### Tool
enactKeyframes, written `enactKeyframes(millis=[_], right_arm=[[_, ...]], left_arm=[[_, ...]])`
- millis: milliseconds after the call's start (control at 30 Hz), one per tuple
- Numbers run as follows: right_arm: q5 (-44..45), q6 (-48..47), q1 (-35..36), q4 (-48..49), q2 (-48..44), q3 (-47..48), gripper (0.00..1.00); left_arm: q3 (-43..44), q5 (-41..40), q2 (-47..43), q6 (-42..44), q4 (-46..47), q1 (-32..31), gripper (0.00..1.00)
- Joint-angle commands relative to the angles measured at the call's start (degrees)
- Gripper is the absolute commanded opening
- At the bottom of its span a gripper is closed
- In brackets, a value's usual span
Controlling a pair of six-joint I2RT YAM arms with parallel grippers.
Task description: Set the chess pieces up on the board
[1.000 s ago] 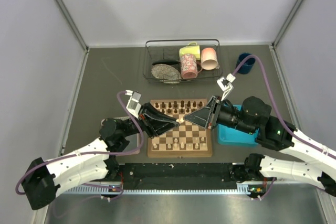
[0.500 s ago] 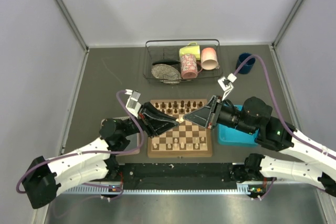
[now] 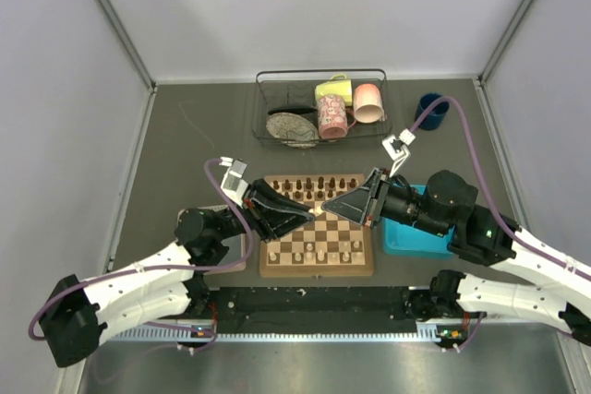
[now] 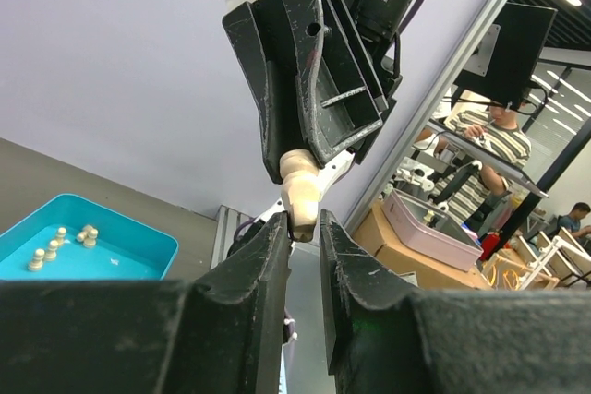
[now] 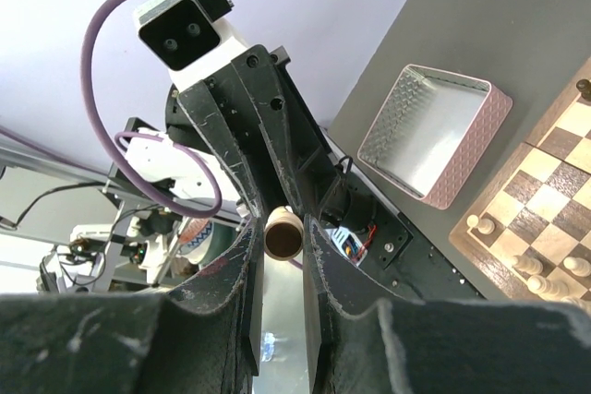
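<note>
Brown-checked board (image 3: pixel 314 270), cream chess piece (image 4: pixel 300 196), blue tray (image 4: pixel 138 257)

— What do we hold in our right gripper (image 5: pixel 282 226)?
— A pale chess piece (image 5: pixel 283 237), seen end-on. The left gripper (image 5: pixel 280 198) faces us, its tips right at it.
— And to our right?
— We see a pink tray (image 5: pixel 434 140) on the grey table (image 5: pixel 517 16), just beside the board (image 5: pixel 554 191), with pale pieces (image 5: pixel 481 224) along its edge.

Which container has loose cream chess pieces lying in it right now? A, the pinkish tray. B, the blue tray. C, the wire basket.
B: the left wrist view shows several cream chess pieces lying inside the blue tray.
</note>
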Motion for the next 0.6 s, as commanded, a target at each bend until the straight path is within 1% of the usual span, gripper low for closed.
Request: enactKeyframes(millis=[0,100,333,433,533,567], right_arm=[[1.13,-0.32,0.28,0.13,0.20,-0.75,0.00],[1.21,-0.15,0.19,0.22,0.28,-0.84,0.00],[1.21,-0.15,0.19,0.22,0.20,-0.84,0.00],[1.13,-0.15,0.19,0.22,0.11,-1.11,0.00],[1.13,-0.06,0.19,0.13,0.11,-1.28,0.00],[1.21,-0.06,0.19,0.13,0.11,-1.37,0.02]], left_arm=[[1.38,-0.88,-2.28,1.35,2.45,-0.34,0.25],[1.55,-0.71,-2.54,1.79,2.26,-0.34,0.25],[1.03,-1.15,-2.81,1.88,2.18,-0.34,0.19],[0.94,-1.32,-2.98,1.88,2.18,-0.34,0.14],[0.94,-1.33,-3.16,1.88,2.18,-0.34,0.03],[0.94,-1.33,-3.33,1.97,1.92,-0.34,0.00]])
